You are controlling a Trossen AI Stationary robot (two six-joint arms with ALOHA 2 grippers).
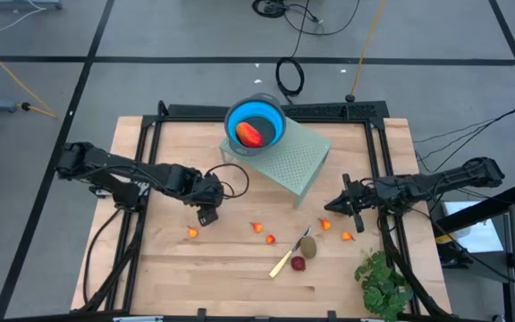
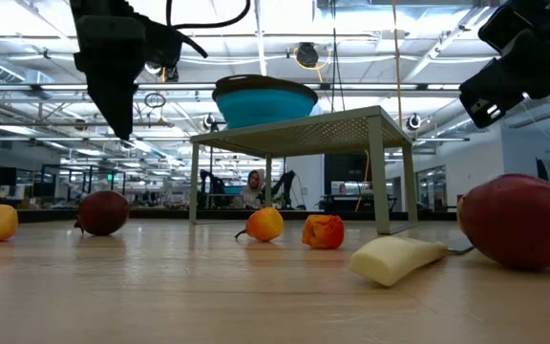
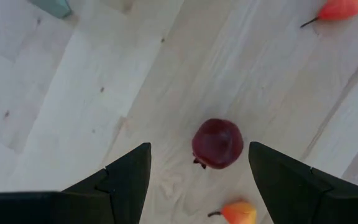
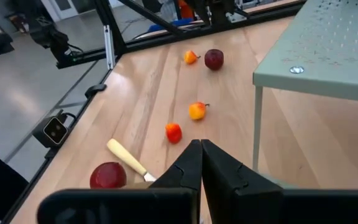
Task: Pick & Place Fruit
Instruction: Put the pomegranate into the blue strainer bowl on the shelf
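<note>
The fruit lies in two places. One longer red-orange piece [image 1: 251, 134] sits inside the blue bowl [image 1: 269, 112], which stands on a pale green perforated stand [image 1: 298, 165] at the far middle of the wooden counter [image 1: 195, 268]. The remaining pieces are scattered on the counter in front of the stand.

A dark red ball [image 3: 217, 143] lies on the counter directly beneath the left claw [image 3: 197, 180]. In the left wrist view it appears between the two fingers, touching neither. The left claw's fingers stand wide apart and hold nothing. A tiny orange-red piece [image 1: 192, 233] lies just beside this ball, nearer the front edge.

More tiny orange-red pieces lie in a loose row across the middle: one [image 1: 257, 227], one [image 1: 271, 239], one [image 1: 325, 224] and one [image 1: 347, 236]. A brownish-green oval [image 1: 308, 245] lies near the front, with the second dark red ball [image 1: 299, 263] just beside it. The pale-handled knife [image 1: 284, 260] lies tilted next to both; contact cannot be determined.

The right claw [image 1: 332, 206] hovers beside the right front corner of the stand. Its fingers are pressed together with nothing between them.

A leafy green bunch [image 1: 383, 282] lies at the front right corner of the counter.
</note>
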